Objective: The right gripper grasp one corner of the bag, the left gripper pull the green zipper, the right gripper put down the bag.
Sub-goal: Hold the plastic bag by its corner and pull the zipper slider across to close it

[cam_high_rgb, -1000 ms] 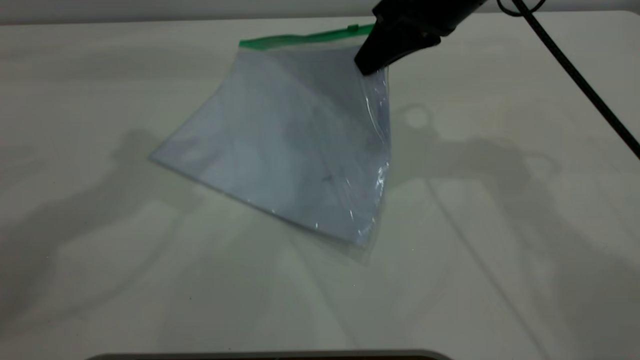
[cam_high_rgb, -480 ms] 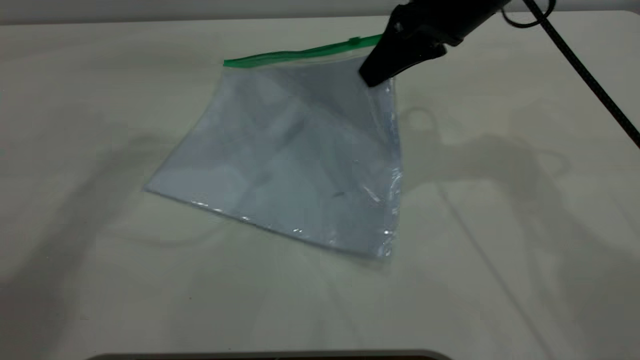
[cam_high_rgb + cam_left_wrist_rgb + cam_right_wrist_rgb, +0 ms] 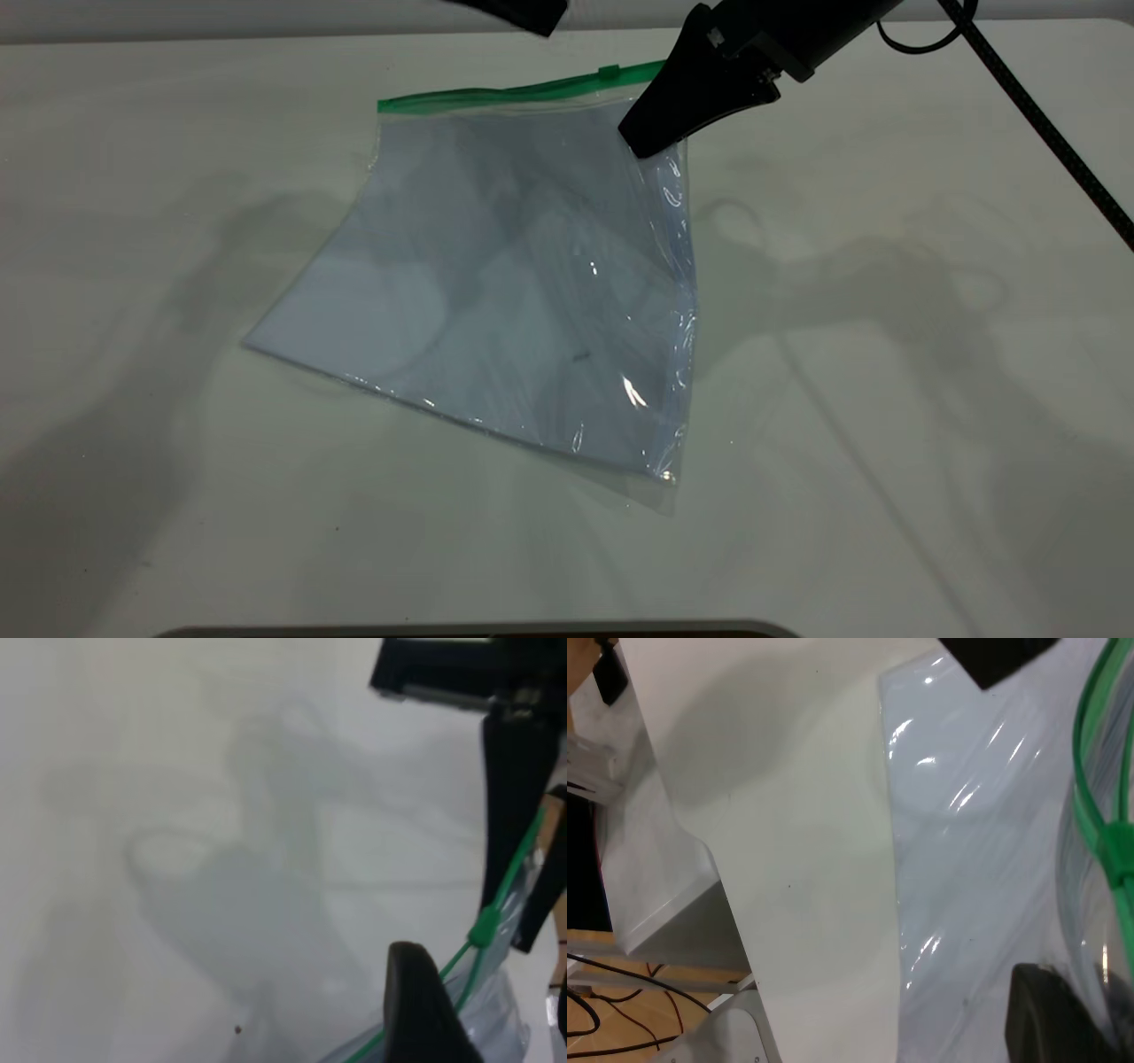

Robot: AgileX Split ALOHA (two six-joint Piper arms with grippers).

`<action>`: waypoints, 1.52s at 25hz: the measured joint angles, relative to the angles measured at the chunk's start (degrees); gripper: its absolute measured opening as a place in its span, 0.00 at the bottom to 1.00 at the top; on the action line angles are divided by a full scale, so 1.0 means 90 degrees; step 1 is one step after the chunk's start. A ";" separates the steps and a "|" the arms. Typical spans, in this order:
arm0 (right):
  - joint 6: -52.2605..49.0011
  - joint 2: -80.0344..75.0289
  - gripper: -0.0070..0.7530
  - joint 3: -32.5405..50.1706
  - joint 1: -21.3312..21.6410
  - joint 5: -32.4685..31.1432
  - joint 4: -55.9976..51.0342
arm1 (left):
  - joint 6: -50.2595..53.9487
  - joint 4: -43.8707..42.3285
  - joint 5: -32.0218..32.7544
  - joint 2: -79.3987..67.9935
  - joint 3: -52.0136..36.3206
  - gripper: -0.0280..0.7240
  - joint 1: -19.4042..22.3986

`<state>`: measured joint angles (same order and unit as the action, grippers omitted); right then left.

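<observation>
We saw the right end effector (image 3: 651, 142) clamped on the corner of the bag (image 3: 660, 133) at one end of the green zipper (image 3: 496, 91), holding that edge raised while the far plain edge of the bag (image 3: 496, 292) rested on the tabletop (image 3: 886, 443). The small slider tab (image 3: 608, 71) sat on the strip just beside the right fingers. The left end effector (image 3: 523, 11) showed only as a dark tip at the upper edge of the exterior view, above and behind the zipper, apart from it; its fingers stood apart. We judged the pull had not yet begun. The main risk, as we read it, was the crowding: the slider lay so close to the right fingers that the left arm could strike them on its way in, or close on the thin strip or clear film instead of the tab. A pull along the strip might also drag the slick plastic out of the right grasp, or swing the hanging bag and twist the zipper so that the slider jammed
</observation>
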<state>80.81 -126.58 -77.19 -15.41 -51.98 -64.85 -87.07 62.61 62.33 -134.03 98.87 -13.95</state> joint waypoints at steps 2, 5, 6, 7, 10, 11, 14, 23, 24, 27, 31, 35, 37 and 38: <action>0.0000 0.0000 0.05 0.0000 0.0000 0.0000 -0.0036 | 0.0023 -0.0049 0.0098 -0.0010 0.0152 0.62 -0.0047; 0.0020 0.0000 0.05 0.0000 0.0000 0.0000 -0.0048 | 0.0023 -0.0150 0.0087 -0.0029 0.0166 0.62 -0.0206; 0.0020 0.0000 0.05 0.0000 0.0000 0.0000 -0.0048 | 0.0017 -0.0228 0.0048 -0.0038 0.0166 0.62 -0.0266; 0.0026 0.0000 0.05 0.0000 0.0000 0.0000 -0.0048 | 0.0017 -0.0286 -0.0019 -0.0052 0.0166 0.62 -0.0342; 0.0026 0.0000 0.05 0.0000 0.0000 0.0000 -0.0054 | 0.0011 -0.0445 -0.0197 -0.0121 0.0166 0.62 -0.0546; 0.0026 0.0000 0.05 0.0000 0.0000 -0.0002 -0.0054 | 0.0011 -0.0511 -0.0217 -0.0148 0.0166 0.62 -0.0603; 0.0026 0.0000 0.05 0.0000 0.0000 -0.0002 -0.0054 | 0.0005 -0.0538 -0.0369 -0.0201 0.0166 0.62 -0.0671; 0.0026 0.0000 0.05 0.0000 0.0000 -0.0007 -0.0060 | 0.0005 -0.0432 -0.0529 -0.0249 0.0171 0.56 -0.0676; 0.0026 0.0000 0.05 0.0000 0.0000 -0.0007 -0.0060 | 0.0005 -0.0398 -0.0522 -0.0249 0.0198 0.55 -0.0676; 0.0032 0.0000 0.05 0.0000 0.0000 -0.0007 -0.0060 | 0.0005 -0.0317 -0.0483 -0.0268 0.0361 0.53 -0.0676; 0.0032 0.0000 0.05 0.0000 0.0000 -0.0007 -0.0060 | 0.0026 -0.0300 -0.0419 -0.0268 0.0532 0.51 -0.0676; 0.0032 0.0000 0.05 0.0000 0.0000 -0.0007 -0.0060 | 0.0194 -0.0523 -0.0392 -0.0268 0.0541 0.51 -0.0676; 0.0039 0.0000 0.05 0.0000 0.0000 -0.0013 -0.0060 | 0.0250 -0.0566 -0.0371 -0.0283 0.0541 0.51 -0.0676; 0.0039 0.0000 0.05 0.0000 0.0000 -0.0013 -0.0060 | 0.0260 -0.0566 -0.0369 -0.0288 0.0541 0.51 -0.0676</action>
<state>81.15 -126.58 -77.19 -15.41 -52.10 -65.39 -84.73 57.51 59.01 -136.63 103.74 -20.03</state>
